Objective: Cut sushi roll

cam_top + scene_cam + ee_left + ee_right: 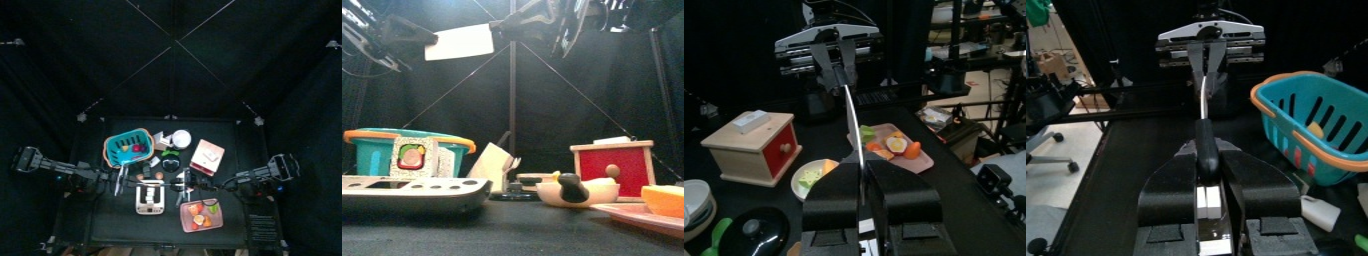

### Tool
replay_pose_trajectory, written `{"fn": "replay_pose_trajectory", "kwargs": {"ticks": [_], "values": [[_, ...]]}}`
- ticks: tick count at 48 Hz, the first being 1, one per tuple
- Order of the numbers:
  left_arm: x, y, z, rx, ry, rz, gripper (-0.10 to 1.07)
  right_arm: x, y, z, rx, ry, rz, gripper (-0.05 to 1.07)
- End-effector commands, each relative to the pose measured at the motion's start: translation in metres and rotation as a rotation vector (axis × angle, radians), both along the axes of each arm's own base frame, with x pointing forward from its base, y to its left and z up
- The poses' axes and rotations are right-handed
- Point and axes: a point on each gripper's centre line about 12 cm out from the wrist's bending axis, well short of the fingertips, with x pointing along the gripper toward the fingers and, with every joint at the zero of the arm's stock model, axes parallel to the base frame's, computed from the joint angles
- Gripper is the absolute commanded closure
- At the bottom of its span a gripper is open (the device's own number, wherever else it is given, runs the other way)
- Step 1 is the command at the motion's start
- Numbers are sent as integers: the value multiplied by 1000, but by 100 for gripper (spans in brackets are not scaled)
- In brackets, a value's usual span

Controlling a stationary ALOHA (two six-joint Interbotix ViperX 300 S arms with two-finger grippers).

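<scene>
A knife runs between my two grippers over the middle of the table. My right gripper is shut on its black handle. The silver blade reaches to the left gripper facing it. In the left wrist view my left gripper is shut on the thin blade, with the right gripper at the far end. A sushi piece, white with a green and orange centre, stands on a grey-white toy stove at the front left. In the top view the grippers meet near the knife, above that stove.
A teal basket with an orange rim stands back left. A wooden box with a red front is at the right. A pink plate of toy food is front right. A bowl is in the middle.
</scene>
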Motion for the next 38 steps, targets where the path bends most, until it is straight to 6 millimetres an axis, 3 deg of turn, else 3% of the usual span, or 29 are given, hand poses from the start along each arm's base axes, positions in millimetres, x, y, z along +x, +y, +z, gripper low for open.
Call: {"fn": "replay_pose_trajectory", "kwargs": {"ticks": [1, 18, 27, 38], "values": [[6, 0, 9, -10, -30, 4, 59, 9, -4, 13, 50, -6, -19, 60], [15, -2, -15, -29, 63, 11, 59, 14, -9, -8, 165, 153, -27, 60], [11, -2, -20, -45, 68, 17, 59, 20, -7, -30, 134, 209, -16, 60], [3, -1, -43, -108, 142, 55, 59, 31, -1, -51, 71, 261, 17, 60]]}}
